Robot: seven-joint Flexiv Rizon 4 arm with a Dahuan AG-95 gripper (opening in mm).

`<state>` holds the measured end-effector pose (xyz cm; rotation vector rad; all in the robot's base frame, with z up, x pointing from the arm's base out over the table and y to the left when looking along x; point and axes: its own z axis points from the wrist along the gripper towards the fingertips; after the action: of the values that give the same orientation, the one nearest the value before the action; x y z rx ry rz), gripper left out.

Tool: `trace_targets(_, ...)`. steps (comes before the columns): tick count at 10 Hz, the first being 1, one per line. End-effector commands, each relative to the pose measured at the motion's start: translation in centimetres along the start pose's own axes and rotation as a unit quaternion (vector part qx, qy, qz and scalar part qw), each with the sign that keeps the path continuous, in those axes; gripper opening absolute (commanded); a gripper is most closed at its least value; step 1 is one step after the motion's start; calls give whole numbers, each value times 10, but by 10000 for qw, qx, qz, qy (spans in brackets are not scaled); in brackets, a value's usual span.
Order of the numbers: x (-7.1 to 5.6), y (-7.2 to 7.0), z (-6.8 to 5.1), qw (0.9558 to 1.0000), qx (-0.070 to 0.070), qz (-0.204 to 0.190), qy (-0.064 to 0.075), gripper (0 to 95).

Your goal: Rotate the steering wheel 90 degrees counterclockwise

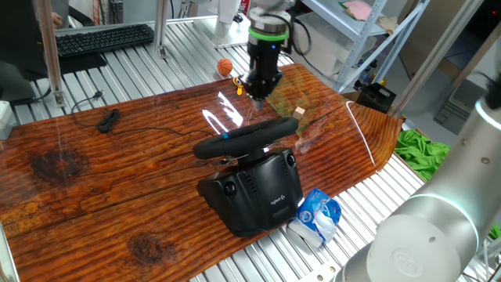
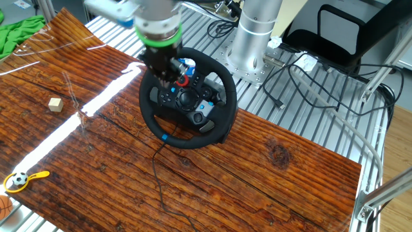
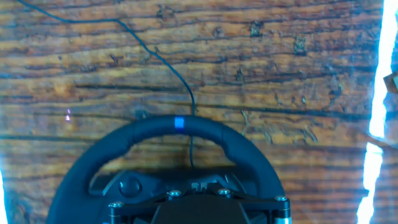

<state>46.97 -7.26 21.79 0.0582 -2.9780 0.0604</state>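
Arm pose first: your arm comes down steeply from above the wheel [image 2: 188,98], green-ringed wrist upright, fingers [image 2: 168,75] pointing down just over the rim's far upper part. You cannot tell how far the fingers are parted, but they do not touch the rim. The wheel sits on its base [image 1: 254,192] at the tabletop's far edge, its blue stripe [image 2: 165,137] at the rim's near bottom. A wooden cube [image 2: 56,104] lies well left of the wheel.

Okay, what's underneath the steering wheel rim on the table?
Under the steering wheel lies the wooden table, with a thin black cable running beneath the rim. The base hides whatever is below it.
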Motion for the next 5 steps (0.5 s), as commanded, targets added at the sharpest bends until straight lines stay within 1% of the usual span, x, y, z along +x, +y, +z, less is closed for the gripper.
trace_targets(1, 0, -2, 0, 10000, 8, 20, 38, 0)
trace_targets(3, 3, -1, 0, 9999, 117, -14, -2, 0)
trace_targets(4, 4, 0, 0, 9999, 140, 7, 7, 0)
trace_targets(5, 4, 0, 0, 9999, 135, 18, 34, 0)
